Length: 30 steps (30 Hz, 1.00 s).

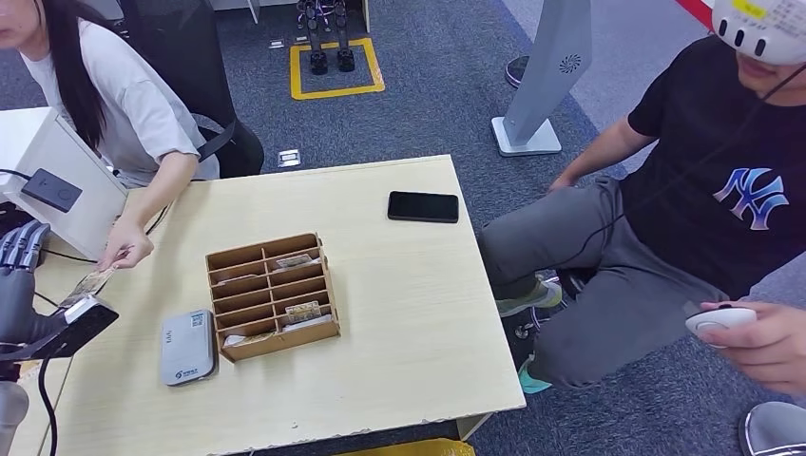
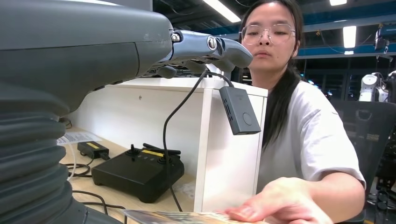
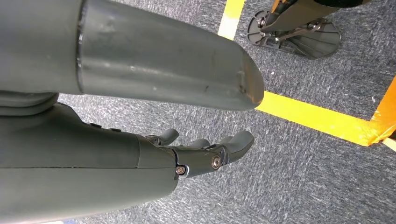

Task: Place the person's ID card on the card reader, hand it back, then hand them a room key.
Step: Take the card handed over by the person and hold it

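Note:
A person in a white shirt holds out an ID card (image 1: 92,282) over the table's left edge, their hand (image 1: 125,251) pinching its far end. My left hand (image 1: 23,249) hovers just beside the card with its fingers stretched out, holding nothing. The left wrist view has those fingers (image 2: 210,49) reaching toward the person, with the card (image 2: 177,217) and the person's hand (image 2: 280,203) below them. The grey card reader (image 1: 187,347) lies flat near the table's front. A wooden compartment box (image 1: 273,294) beside it holds room key cards (image 1: 302,311). My right hand (image 3: 210,154) hangs over the carpet, empty, fingers loosely apart.
A black phone (image 1: 423,206) lies at the table's far side. A white cabinet (image 1: 57,161) with a small black device (image 1: 51,190) stands at the left, with a black controller (image 2: 137,170) beside it. A second person (image 1: 703,218) sits at the right holding a white remote (image 1: 720,319).

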Each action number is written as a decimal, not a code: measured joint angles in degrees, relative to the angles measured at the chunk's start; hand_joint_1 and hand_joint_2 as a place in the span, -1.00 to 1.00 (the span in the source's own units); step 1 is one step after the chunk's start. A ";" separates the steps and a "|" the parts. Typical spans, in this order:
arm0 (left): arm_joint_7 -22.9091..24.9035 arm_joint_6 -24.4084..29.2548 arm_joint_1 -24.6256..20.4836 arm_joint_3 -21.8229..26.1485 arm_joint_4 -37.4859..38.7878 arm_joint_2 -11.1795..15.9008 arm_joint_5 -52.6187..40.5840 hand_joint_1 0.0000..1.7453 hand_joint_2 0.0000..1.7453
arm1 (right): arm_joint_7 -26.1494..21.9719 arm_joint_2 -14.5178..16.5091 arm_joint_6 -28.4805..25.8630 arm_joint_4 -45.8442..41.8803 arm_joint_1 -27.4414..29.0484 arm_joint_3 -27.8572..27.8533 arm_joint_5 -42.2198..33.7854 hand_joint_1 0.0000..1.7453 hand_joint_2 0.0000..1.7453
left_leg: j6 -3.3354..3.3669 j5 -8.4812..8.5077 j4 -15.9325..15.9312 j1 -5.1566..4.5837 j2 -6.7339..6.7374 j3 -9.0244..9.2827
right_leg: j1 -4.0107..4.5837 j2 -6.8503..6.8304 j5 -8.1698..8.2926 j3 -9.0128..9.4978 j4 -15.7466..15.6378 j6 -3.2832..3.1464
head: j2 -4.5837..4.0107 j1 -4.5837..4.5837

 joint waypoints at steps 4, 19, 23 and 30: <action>0.00 -0.02 0.00 0.00 0.03 -0.14 0.00 -1.00 1.00 | 0.00 0.00 0.00 0.00 0.00 0.00 -0.07 -1.00 -1.00 | 0.00 0.00 0.00 0.00 0.00 0.00 | 0.00 0.00 0.00 0.00 0.00 0.00 | 0.00 0.00; -0.31 -0.02 -0.05 0.00 0.31 -0.23 -0.02 -1.00 1.00 | -0.07 0.00 -0.17 0.00 0.00 0.00 -0.04 -1.00 -1.00 | 0.00 0.00 0.00 0.00 0.00 0.00 | 0.00 0.00 0.00 0.00 0.00 0.00 | 0.00 -0.02; -0.31 0.00 -0.05 0.00 0.31 -0.24 -0.06 -0.50 1.00 | 0.12 0.03 -0.28 0.01 0.00 0.00 0.15 -1.00 -1.00 | 0.00 0.00 0.00 0.00 0.00 0.00 | 0.00 0.00 0.00 0.00 0.00 0.00 | 0.00 0.00; -0.33 -1.63 -0.01 0.00 0.31 -0.26 1.05 1.00 1.00 | 0.56 0.24 -0.69 0.02 0.01 -0.14 0.63 -1.00 -1.00 | 0.00 0.00 0.00 0.00 0.00 0.00 | 0.00 -0.01 0.00 0.00 0.00 0.00 | 0.00 0.00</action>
